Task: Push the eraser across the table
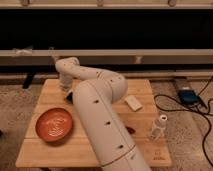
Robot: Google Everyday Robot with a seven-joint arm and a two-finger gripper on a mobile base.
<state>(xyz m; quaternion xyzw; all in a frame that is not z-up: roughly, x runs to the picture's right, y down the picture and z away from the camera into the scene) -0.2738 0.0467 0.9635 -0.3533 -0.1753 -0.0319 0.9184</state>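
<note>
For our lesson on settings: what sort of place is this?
Probably a robot test lab: a small wooden table on speckled floor, loose cables beside it, and a robot arm, its pincer over the table's far left corner.

White tubular arm (100,117), small dark holes; pale gripper (64,87) over the table (145,90), far side.

arm (100,120) white | gripper (64,86) pale, at far-left of table (142,90) | table lt wood planks | eraser (70,96) blk | bowl (55,124) orange-red w/ pale swirl | flat piece (133,103) white | oval patch (130,130) dk red-brown | floor (190,135) speckled
</note>
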